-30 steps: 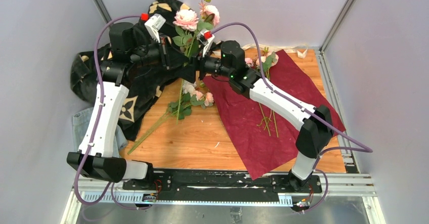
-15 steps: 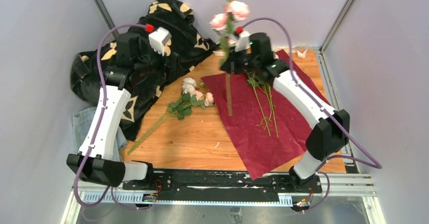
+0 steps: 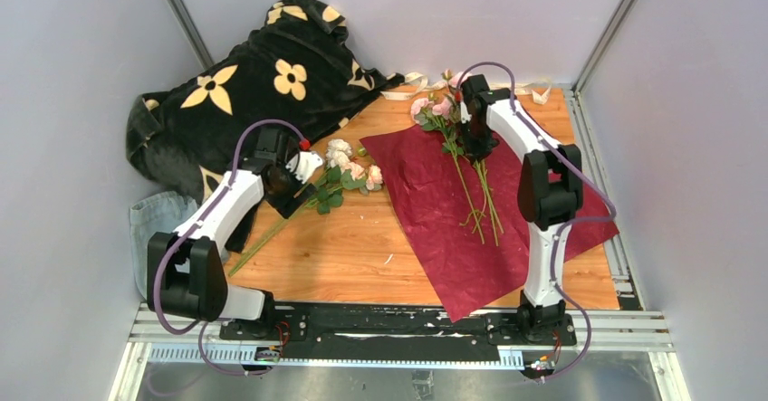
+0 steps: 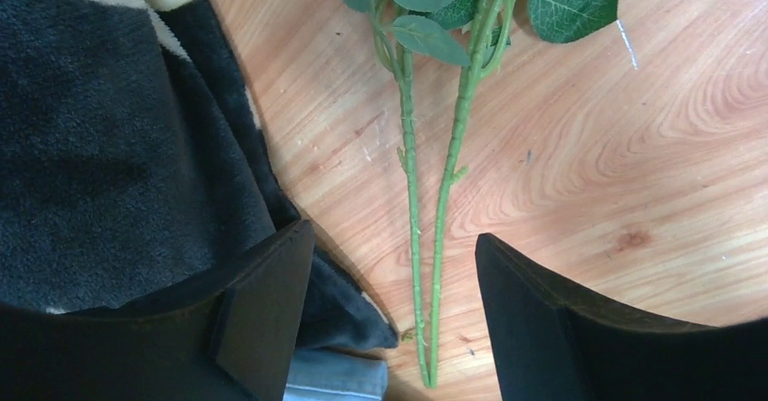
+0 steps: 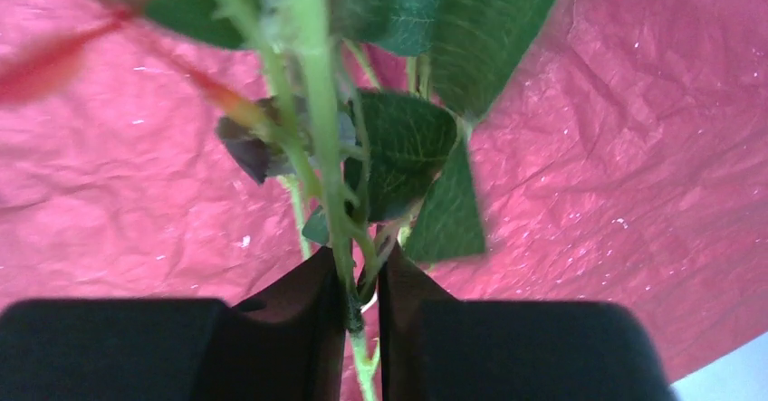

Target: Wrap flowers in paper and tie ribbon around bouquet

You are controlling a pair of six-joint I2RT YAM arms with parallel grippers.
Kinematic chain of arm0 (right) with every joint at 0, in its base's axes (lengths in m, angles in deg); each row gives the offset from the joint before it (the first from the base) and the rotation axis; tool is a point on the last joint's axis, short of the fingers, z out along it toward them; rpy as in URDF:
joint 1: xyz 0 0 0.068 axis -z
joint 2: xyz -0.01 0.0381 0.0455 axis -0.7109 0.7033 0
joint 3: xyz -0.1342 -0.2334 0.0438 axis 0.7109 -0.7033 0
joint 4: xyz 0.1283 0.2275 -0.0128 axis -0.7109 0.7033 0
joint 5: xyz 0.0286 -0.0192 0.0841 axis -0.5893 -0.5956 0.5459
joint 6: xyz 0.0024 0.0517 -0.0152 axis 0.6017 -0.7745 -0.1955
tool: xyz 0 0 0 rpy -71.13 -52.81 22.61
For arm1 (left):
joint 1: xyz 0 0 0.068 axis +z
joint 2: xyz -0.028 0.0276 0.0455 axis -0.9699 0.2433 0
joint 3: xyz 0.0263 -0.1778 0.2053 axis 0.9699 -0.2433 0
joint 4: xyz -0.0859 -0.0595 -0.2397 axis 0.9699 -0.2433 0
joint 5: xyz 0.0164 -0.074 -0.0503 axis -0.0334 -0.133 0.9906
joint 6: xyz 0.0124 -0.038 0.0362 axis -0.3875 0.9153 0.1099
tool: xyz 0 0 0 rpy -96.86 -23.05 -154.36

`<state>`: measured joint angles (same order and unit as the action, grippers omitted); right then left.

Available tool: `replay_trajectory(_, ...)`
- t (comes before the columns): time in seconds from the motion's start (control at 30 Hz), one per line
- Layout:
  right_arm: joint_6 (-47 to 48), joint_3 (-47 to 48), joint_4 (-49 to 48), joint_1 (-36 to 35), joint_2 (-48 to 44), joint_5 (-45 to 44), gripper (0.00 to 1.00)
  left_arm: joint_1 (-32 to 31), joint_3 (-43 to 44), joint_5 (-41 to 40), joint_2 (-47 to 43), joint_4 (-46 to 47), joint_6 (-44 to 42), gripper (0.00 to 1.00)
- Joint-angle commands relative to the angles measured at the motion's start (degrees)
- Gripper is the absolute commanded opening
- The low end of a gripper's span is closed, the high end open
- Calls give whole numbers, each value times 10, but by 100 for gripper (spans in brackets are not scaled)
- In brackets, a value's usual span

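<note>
Two lots of flowers show. Pink roses (image 3: 431, 107) lie at the far edge of the maroon paper (image 3: 435, 229), their stems (image 3: 480, 197) running toward me across it. My right gripper (image 3: 473, 134) is shut on one green stem (image 5: 319, 147) just above the paper (image 5: 634, 147), its jaws close together (image 5: 362, 279). Cream and pink roses (image 3: 351, 170) lie on the wood left of the paper. My left gripper (image 3: 290, 191) hovers open over their two thin stems (image 4: 409, 202), which run between its spread fingers (image 4: 391, 238) without touching them. The cream ribbon (image 3: 409, 80) lies along the back wall.
A black blanket with cream flower prints (image 3: 244, 84) is heaped at the back left, and its edge (image 4: 109, 147) reaches my left finger. Blue denim cloth (image 3: 154, 220) lies at the left edge. Bare wooden tabletop (image 3: 362, 247) spreads left of the paper.
My left gripper opened and let go of the raised flowers, then dropped to the stems on the wood. My right gripper shut on them and carried them down onto the paper.
</note>
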<state>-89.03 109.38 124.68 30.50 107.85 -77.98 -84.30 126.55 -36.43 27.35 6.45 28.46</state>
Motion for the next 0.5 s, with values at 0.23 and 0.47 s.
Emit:
replay_trajectory(0.23,12,64,69,14,-1,-63,65,-1,-39,4,30,104,-1,56)
replay_trajectory(0.47,12,-45,12,13,-98,-30,64,-1,-12,39,94,129,27,47)
